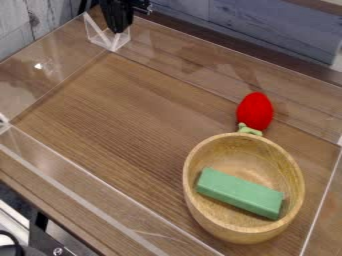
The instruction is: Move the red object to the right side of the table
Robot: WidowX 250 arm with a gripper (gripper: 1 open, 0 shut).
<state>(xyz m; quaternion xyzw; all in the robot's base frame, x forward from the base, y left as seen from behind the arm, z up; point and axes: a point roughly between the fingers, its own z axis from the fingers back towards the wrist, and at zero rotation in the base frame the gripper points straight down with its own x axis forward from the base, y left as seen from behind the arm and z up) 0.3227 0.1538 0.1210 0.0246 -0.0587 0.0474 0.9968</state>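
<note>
A dark pincer hangs at the eleven o'clock corner of the worktop, just over the low clear acrylic wall there; its upper part is cut off by the frame's top edge, and whether its jaws stand apart or together cannot be told. Nothing visible is held in it. The red object, a small strawberry-like toy with a green leafy end, lies toward three o'clock, touching or just beside the far rim of a round wooden bowl, well apart from the pincer. A green block rests inside the bowl. The risks ahead appear to be these: a descent onto the toy could catch the bowl's rim and shove it, because the two sit so close; the rounded toy could roll or squirt from a poorly centred grip; and the acrylic wall near the toy leaves little room.
</note>
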